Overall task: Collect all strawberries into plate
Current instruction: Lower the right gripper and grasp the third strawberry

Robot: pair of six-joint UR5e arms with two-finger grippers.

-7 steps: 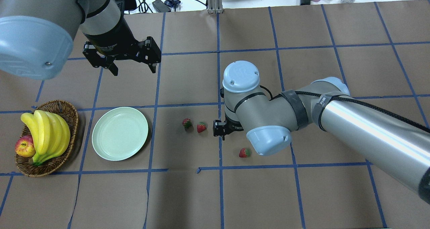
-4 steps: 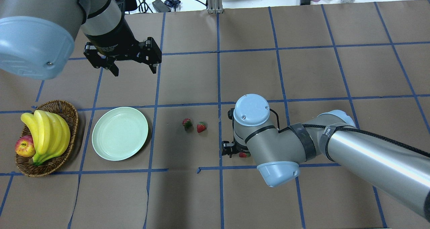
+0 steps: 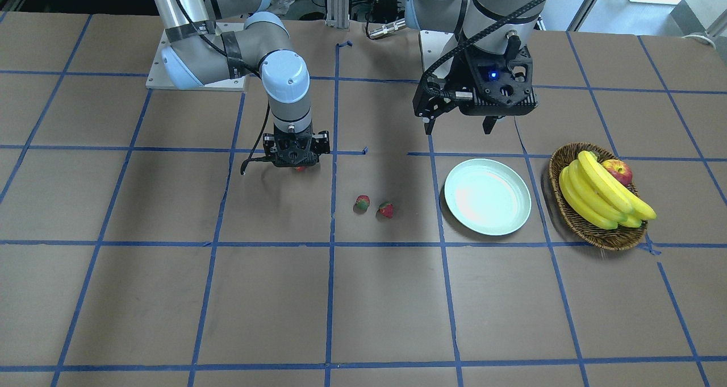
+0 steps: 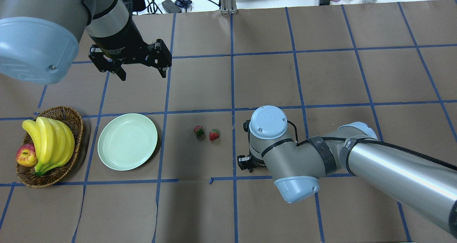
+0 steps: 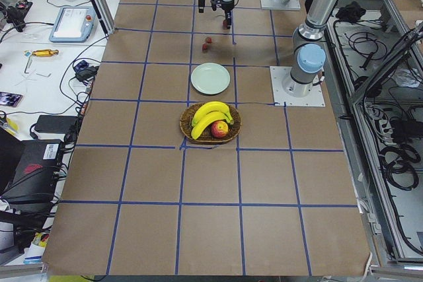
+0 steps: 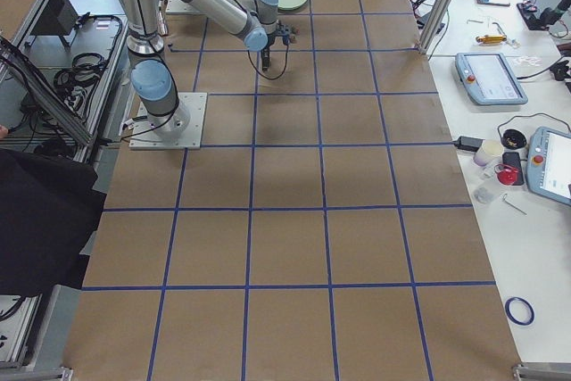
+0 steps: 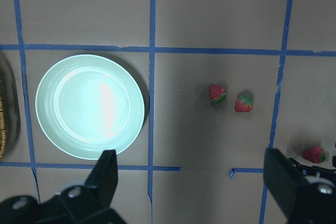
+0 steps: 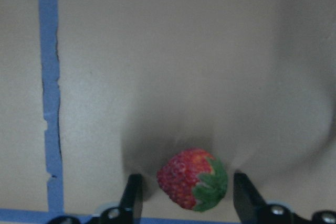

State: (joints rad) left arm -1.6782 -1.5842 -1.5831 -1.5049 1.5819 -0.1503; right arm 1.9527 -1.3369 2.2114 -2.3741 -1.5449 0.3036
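Observation:
Two strawberries lie side by side on the table, right of the mint-green plate, which holds nothing. My right gripper is open and low over the third strawberry, one finger on each side with small gaps. This berry peeks out under the gripper in the front-facing view and is hidden by the arm in the overhead view. My left gripper is open and empty, hovering above the table beyond the plate. Its wrist view shows the plate and all three berries.
A brown wicker basket with bananas and an apple stands left of the plate. Blue tape lines cross the brown table cover. The right arm's elbow and forearm stretch over the table's right side.
My right arm has swung toward the robot's side of the table, from beside the pair of berries to over the third strawberry, now straddled. The left arm has not moved.

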